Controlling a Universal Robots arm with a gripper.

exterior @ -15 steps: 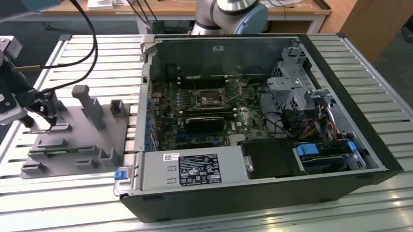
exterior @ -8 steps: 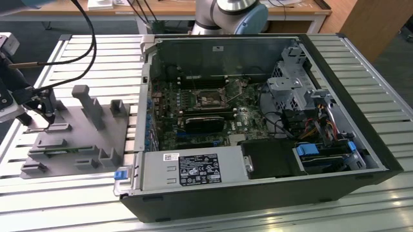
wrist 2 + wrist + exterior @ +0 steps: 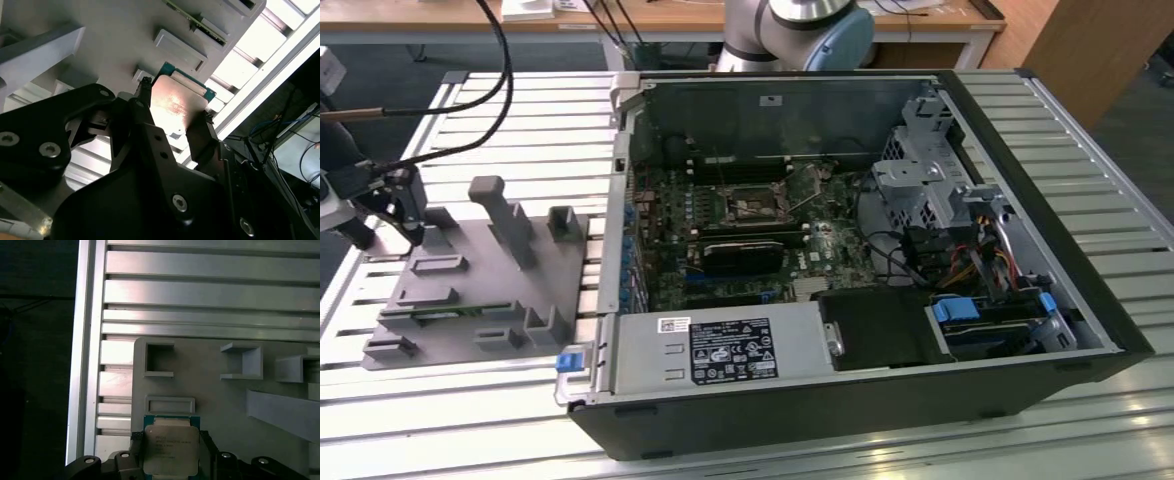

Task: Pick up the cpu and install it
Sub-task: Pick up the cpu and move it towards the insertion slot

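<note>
We see the two black fingers (image 3: 145, 107) of the gripper (image 3: 170, 437) pressed against opposite edges of the cpu (image 3: 170, 449), so the chip sits grasped between them with its silvery top facing the first wrist view. In both wrist views its green rim peeks out just past the fingertips. It is lifted clear of the grey tray (image 3: 225, 405) beneath the fingers. Just beyond the fingertips lies a low rectangular frame (image 3: 170, 405) on the tray, and farther out stand open-sided upright posts (image 3: 242, 362). Past the tray's edge run the aluminium slats of the table (image 3: 200, 290). Well apart from the fingers, toward the exterior view's right, the opened computer case (image 3: 854, 420) lies on the table.
</note>
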